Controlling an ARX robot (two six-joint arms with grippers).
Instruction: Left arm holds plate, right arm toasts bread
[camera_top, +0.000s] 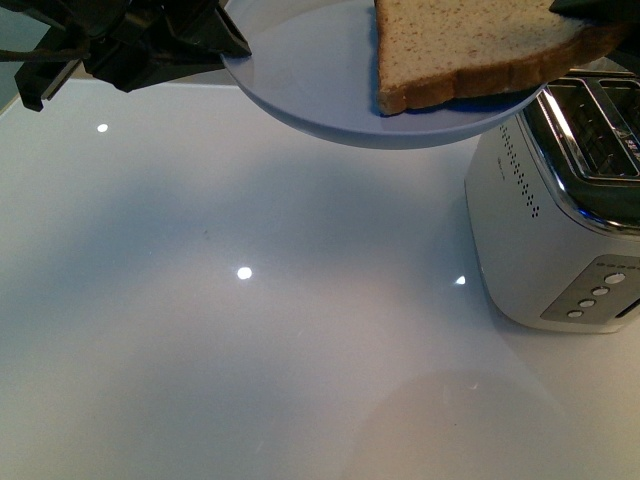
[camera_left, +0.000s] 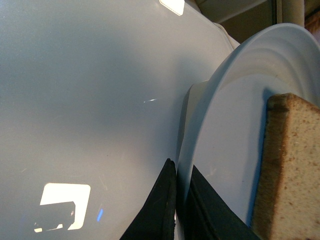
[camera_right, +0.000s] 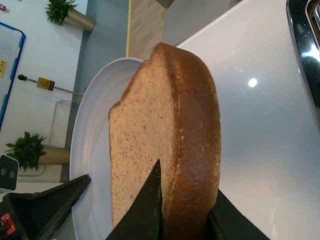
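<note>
The pale blue-grey plate (camera_top: 320, 75) is held up in the air at the top of the front view. My left gripper (camera_top: 225, 40) is shut on its left rim; in the left wrist view the black jaws pinch the rim (camera_left: 182, 172). The slice of wholemeal bread (camera_top: 470, 45) lies on the plate's right side. My right gripper (camera_top: 590, 12) shows only at the top right corner, shut on the bread's crust edge; in the right wrist view its jaws clamp the bread (camera_right: 187, 150) over the plate (camera_right: 92, 145). The bread also shows in the left wrist view (camera_left: 292, 170).
A white and chrome toaster (camera_top: 560, 200) stands on the white table (camera_top: 250, 330) at the right, just below the plate's right edge, with its slots (camera_top: 600, 130) facing up. Its chrome rim shows in the right wrist view (camera_right: 305, 45).
</note>
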